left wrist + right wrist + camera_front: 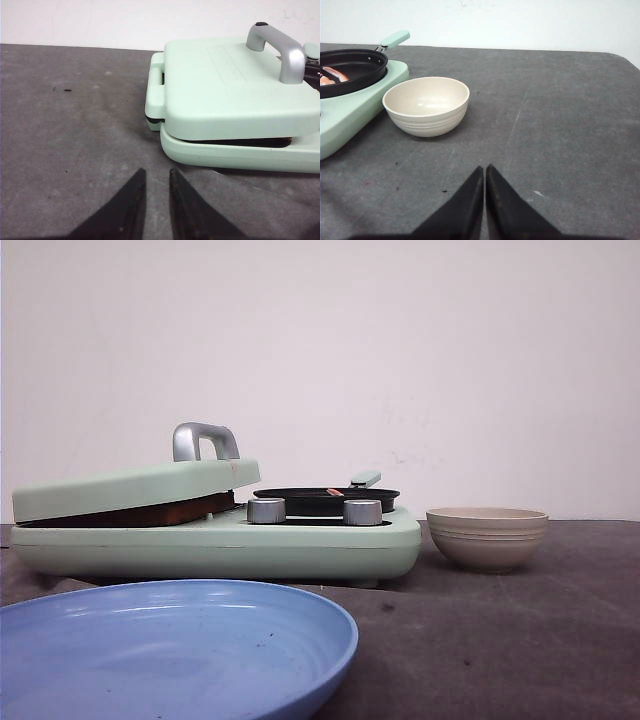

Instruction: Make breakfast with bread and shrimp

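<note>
A mint-green breakfast cooker sits on the dark grey table, its hinged lid with a silver handle resting slightly ajar over a brown edge of bread. Pinkish-red shrimp lie in the small black pan on the cooker's right side. A beige ribbed bowl stands just beside it, and a blue plate lies in front. The left gripper hovers with fingers slightly parted, holding nothing; the right gripper is pressed together.

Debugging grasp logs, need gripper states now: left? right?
Left gripper: slightly open, holding nothing, over bare table.
Right gripper: closed, empty, near the beige bowl.
</note>
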